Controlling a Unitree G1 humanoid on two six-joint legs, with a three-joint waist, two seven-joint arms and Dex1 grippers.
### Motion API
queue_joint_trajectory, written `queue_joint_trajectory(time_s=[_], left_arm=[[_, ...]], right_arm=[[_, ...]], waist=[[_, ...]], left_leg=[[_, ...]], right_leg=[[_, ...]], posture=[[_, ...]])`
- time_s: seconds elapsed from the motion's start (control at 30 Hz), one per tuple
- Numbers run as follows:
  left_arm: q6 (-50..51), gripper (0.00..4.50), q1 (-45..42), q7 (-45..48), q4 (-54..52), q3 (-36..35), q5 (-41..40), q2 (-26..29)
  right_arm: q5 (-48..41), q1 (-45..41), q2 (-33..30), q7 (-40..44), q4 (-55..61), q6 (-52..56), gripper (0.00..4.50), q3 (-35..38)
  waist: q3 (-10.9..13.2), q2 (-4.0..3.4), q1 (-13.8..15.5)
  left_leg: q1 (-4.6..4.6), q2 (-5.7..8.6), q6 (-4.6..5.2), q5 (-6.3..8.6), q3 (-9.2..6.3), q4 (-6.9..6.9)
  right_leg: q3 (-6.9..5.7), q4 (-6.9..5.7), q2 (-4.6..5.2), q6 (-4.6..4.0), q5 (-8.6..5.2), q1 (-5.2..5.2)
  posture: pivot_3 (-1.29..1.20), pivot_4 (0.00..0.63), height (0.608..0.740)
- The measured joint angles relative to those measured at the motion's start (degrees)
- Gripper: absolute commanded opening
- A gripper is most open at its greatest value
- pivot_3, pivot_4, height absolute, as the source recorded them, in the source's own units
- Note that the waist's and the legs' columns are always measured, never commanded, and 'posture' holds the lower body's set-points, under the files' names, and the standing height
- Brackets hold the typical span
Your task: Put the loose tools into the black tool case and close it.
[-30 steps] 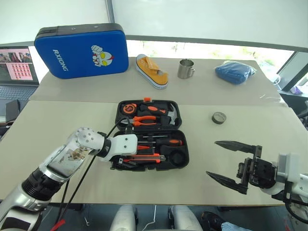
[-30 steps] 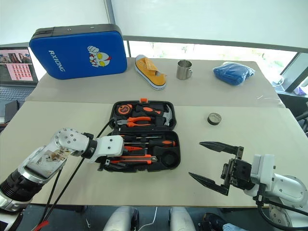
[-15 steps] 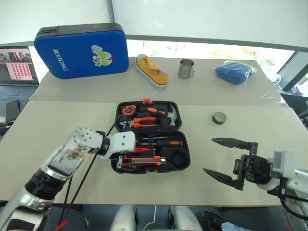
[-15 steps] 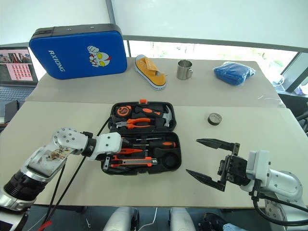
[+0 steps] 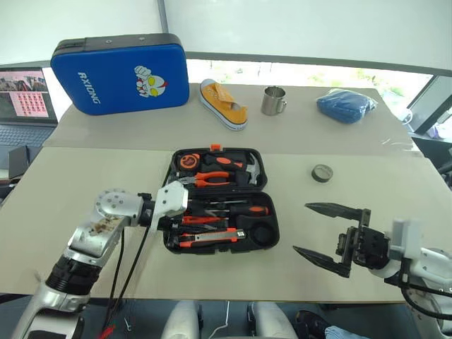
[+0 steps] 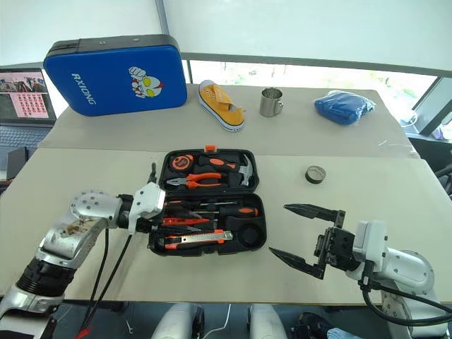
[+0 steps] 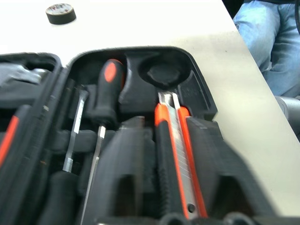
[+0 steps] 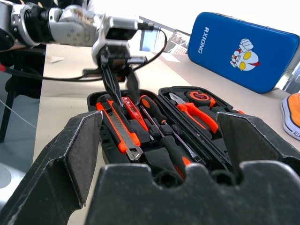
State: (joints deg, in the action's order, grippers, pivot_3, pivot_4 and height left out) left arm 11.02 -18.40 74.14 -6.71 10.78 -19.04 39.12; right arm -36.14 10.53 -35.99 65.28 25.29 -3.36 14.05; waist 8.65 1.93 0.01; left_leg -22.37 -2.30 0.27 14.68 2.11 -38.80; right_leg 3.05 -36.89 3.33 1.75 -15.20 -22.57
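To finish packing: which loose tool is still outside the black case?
The small dark tape roll, lying alone on the table right of the black case; the others lie inside it.

Small orange screwdriver (image 8: 131, 109) perhaps behind blurred left gripper (image 8: 121, 89).

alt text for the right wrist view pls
An open black tool case lies on a tan table, holding an orange utility knife, screwdrivers, pliers and a tape measure. The left tool reaches into it, its fingers partly open, and a blue padded case stands behind.

L hand (image 8: 123, 86) fingers partly open, R hand (image 5: 329, 233) wide open
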Motion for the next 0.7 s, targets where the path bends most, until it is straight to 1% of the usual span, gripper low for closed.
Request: queue_joint_trajectory(time_s=[0.2, 0.33, 0.47, 0.53, 0.63, 0.7], left_arm=[[-4.56, 0.07, 1.44, -0.94, 2.60, 1.67, 3.29, -1.01], [-5.72, 0.07, 1.52, -2.39, 2.72, 2.41, 5.03, -1.75], [-2.08, 0.07, 1.31, -5.30, 3.89, 4.47, 6.98, -3.13], [-0.07, 0.07, 1.39, -5.88, 3.88, 4.77, 6.69, -4.05], [5.63, 0.07, 1.24, -5.96, 2.32, 5.35, 6.01, -4.02], [6.76, 0.07, 1.29, -5.99, 1.78, 5.62, 5.93, -3.99]], right_arm=[[0.07, -0.39, 0.02, -0.24, 0.00, 0.00, 4.50, -0.30], [0.07, -0.49, 0.03, -0.34, 0.00, 0.00, 4.50, -0.71], [0.07, -0.65, 0.09, -0.41, 0.00, 0.00, 4.50, -1.45], [0.11, -0.41, 0.67, -0.55, -0.05, 0.00, 4.50, -1.74], [0.10, -0.36, 0.73, -0.91, -0.04, 0.00, 4.50, -1.84], [0.10, -0.09, 0.73, -1.24, -0.01, 0.01, 4.50, -1.84]], waist=[[0.00, 0.00, 0.37], [-0.03, -0.05, 0.73], [-0.23, -0.26, 0.97], [-0.35, -0.26, 0.83], [-0.77, -0.49, 0.70], [-0.95, -0.58, 0.62]], left_leg=[[0.01, 0.04, 0.00, 0.00, 0.00, -0.01], [0.21, 0.08, 0.00, 0.00, 0.00, -0.01], [0.37, 0.21, 0.00, -0.01, -0.03, -0.05], [0.38, 0.21, 0.00, -0.01, -0.03, -0.04], [0.40, 0.24, 0.01, 0.00, -0.01, -0.02], [0.45, 0.24, 0.02, 0.01, 0.00, 0.02]], right_leg=[[0.00, 0.01, 0.04, 0.01, 0.00, 0.03], [0.00, 0.02, 0.08, 0.03, 0.00, 0.27], [0.10, 0.01, 0.12, 0.13, 0.00, 0.45], [0.17, -0.01, 0.09, 0.15, -0.01, 0.44], [0.24, 0.00, 0.10, 0.20, -0.04, 0.45], [0.27, 0.01, 0.09, 0.20, -0.04, 0.45]], posture=[[0.00, 0.150, 0.740], [0.00, 0.150, 0.740], [0.00, 0.150, 0.740], [0.00, 0.150, 0.740], [0.00, 0.150, 0.740], [0.00, 0.150, 0.740]])
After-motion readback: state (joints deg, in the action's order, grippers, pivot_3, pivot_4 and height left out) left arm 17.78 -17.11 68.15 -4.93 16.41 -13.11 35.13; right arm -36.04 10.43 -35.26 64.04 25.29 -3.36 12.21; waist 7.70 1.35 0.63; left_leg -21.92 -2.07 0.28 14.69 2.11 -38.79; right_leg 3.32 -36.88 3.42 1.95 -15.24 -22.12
